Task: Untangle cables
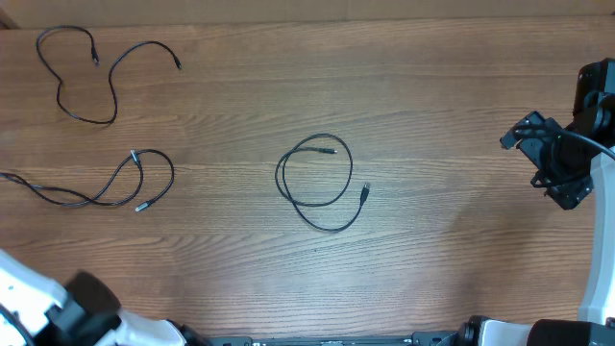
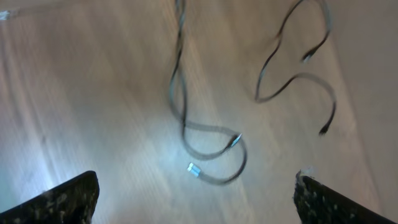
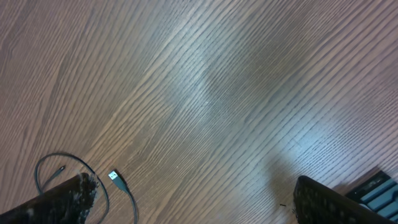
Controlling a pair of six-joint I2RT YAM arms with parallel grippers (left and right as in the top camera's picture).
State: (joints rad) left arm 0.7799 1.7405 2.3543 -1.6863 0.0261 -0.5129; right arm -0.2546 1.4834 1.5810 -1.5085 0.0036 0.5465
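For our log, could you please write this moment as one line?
cables: three, separate | left gripper: open, empty | right gripper: open, empty

A table point(image 1: 452, 86) of brown wood fills every view, its fine grain running side to side from overhead and slanting in the right wrist view. Soft pale glare lies on its middle; in the left wrist view the surface looks washed-out and blurred.

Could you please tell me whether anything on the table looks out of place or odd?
Nothing stands out. Three cables lie apart on the table: the top-left cable, the left-edge cable and the looped centre cable, none touching another. The left gripper and right gripper are open, empty.
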